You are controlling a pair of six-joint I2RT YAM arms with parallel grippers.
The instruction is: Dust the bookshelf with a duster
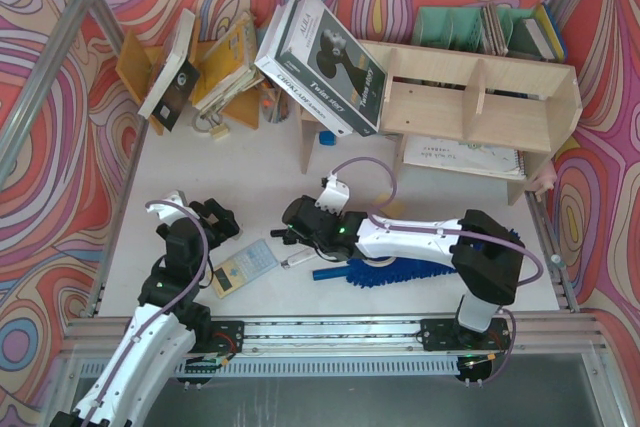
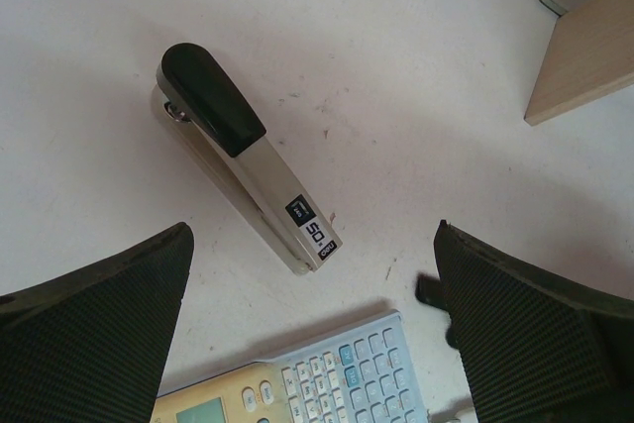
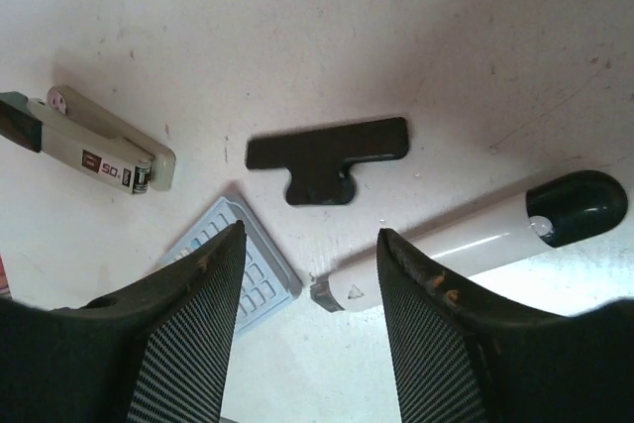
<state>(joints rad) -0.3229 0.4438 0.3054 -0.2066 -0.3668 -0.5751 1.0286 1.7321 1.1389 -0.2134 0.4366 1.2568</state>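
The blue fluffy duster lies on the white table near the front, mostly under my right arm; its smooth blue handle sticks out to the left. It is out of both wrist views. The pale plywood bookshelf stands at the back right. My right gripper is open and empty, just beyond the handle's end, over a white marker. My left gripper is open and empty above a calculator and a stapler.
A calculator, a stapler, a white black-capped marker and a black T-shaped piece lie between the grippers. A large book leans on the bookshelf's left end. A wooden rack of books stands back left.
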